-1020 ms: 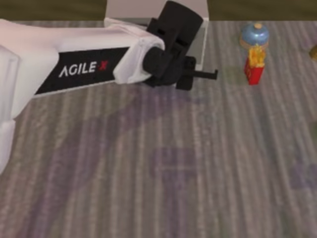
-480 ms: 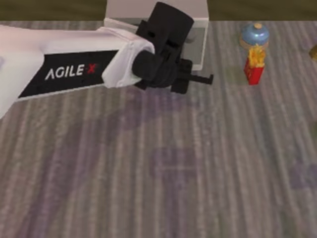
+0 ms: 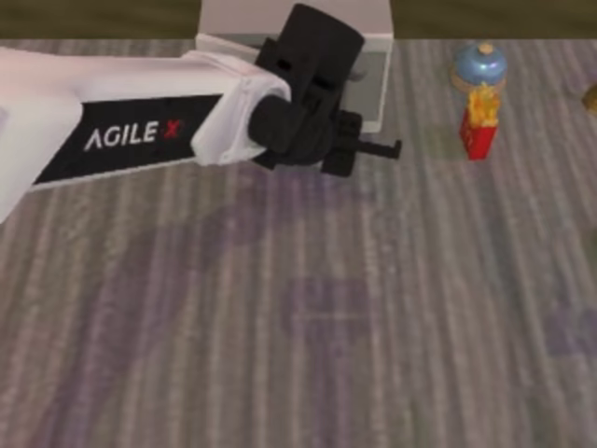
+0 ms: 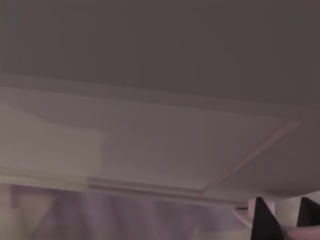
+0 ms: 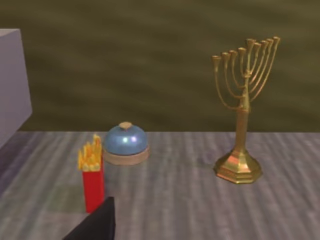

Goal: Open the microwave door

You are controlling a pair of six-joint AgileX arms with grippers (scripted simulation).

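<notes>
The light-grey microwave (image 3: pixel 280 17) stands at the table's far edge in the top view, and its side wall (image 5: pixel 10 85) shows in the right wrist view. Most of its front is covered by my left arm; a strip of the microwave door (image 3: pixel 373 89) shows to the right of the wrist. My left gripper (image 3: pixel 378 147) is low in front of the microwave's right end, pointing right. The left wrist view is filled by the door panel (image 4: pixel 150 145). There the gripper (image 4: pixel 290 217) is open, its dark fingertips (image 4: pixel 264 222) apart with pale door edge between them. My right gripper (image 5: pixel 100 222) is parked off to the right.
Right of the microwave stand a red box of fries (image 3: pixel 479 126) and, behind it, a blue dome bell (image 3: pixel 479 63). A gold candelabrum (image 5: pixel 242 115) stands farther right, past the bell (image 5: pixel 125 142) and fries (image 5: pixel 93 185).
Between one second and half a second ago my left arm drew slightly left and away from the microwave. Since then nothing has visibly moved.
</notes>
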